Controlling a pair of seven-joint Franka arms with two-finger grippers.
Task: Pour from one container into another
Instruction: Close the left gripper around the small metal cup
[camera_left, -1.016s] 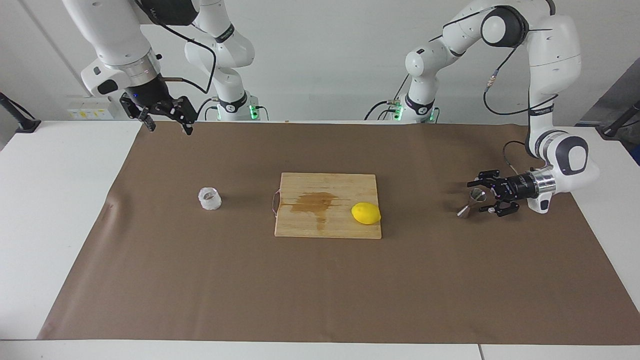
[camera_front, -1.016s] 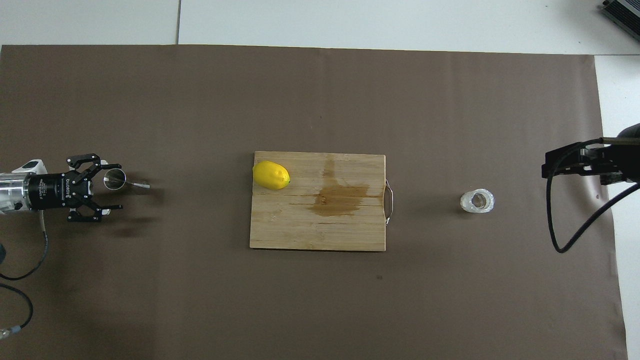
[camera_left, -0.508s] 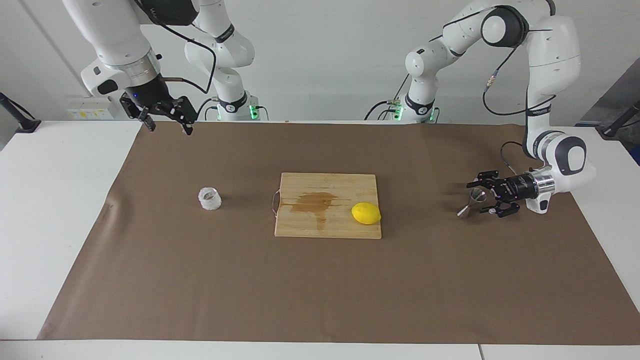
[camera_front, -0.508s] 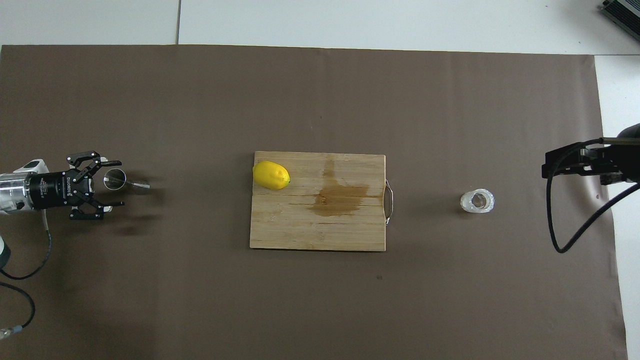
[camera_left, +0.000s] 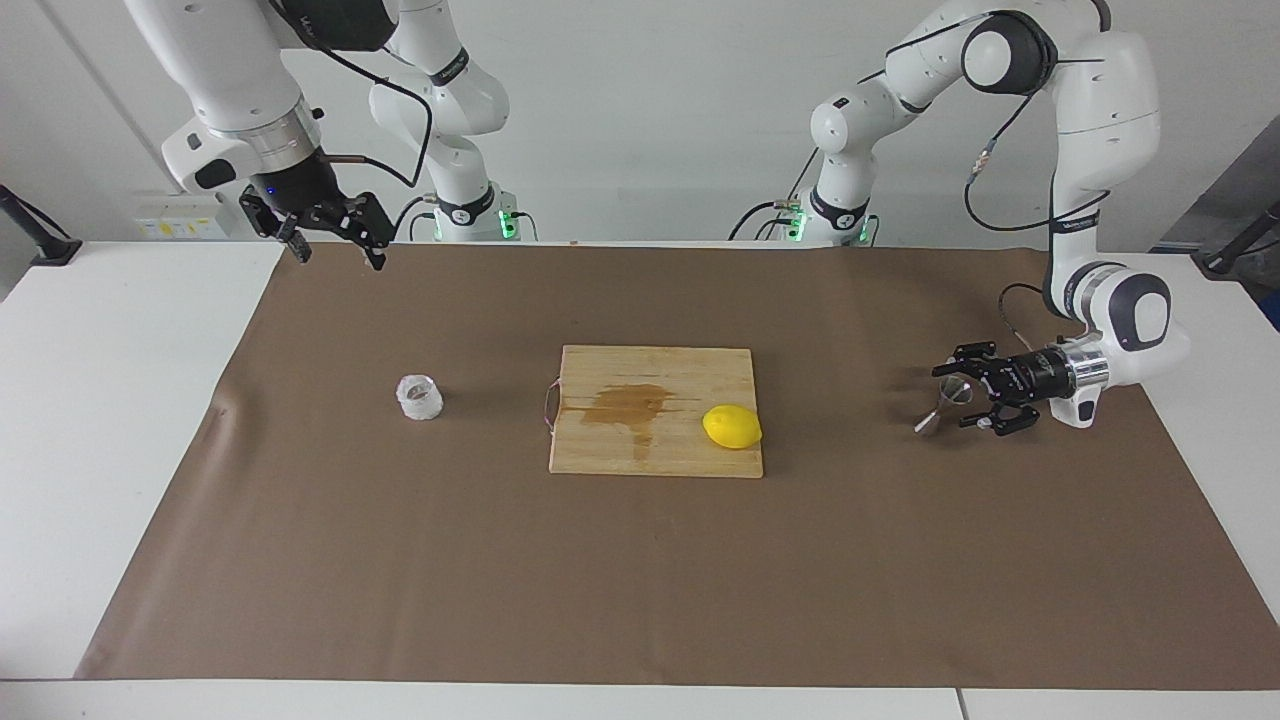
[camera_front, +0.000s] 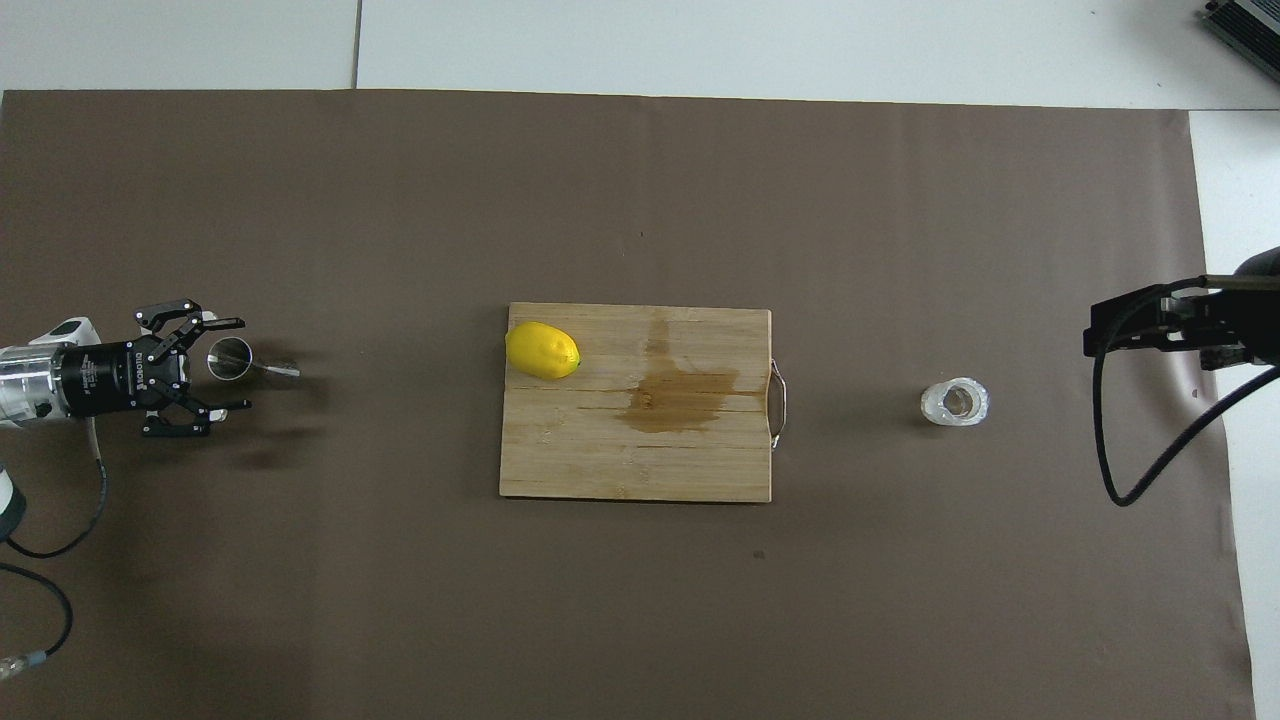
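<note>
The right gripper (camera_left: 335, 252) is seen raised over the brown mat (camera_left: 640, 580) near the middle of its short edge, toward the right arm's end of the table (camera_left: 100, 400). Its jaws are spread apart and nothing is held between them. In the overhead view only part of this gripper (camera_front: 1150, 325) is shown at the picture's edge, beside the mat's short edge.

The cup (camera_left: 419, 397) is stood upright on the mat, roughly midway between the mat's long edges, toward the right arm's end. It is well apart from the right gripper and untouched. From above its mouth is seen open upward (camera_front: 955, 402).

The board (camera_left: 655, 410) is laid flat at the middle of the mat, with its wire handle turned toward the cup. A brownish stain is visible on its surface. The lemon (camera_left: 732, 427) is rested on the board, at the corner farther from the robots and toward the left arm's end (camera_front: 542, 350).

The jigger (camera_left: 945, 402) is stood on the mat near the short edge at the left arm's end, upright. The left gripper (camera_left: 975, 398) is held low and sideways at it, jaws apart on either side of its upper cone (camera_front: 230, 358). Whether the fingers touch the steel cannot be told; no grip is closed on it (camera_front: 205, 365).
</note>
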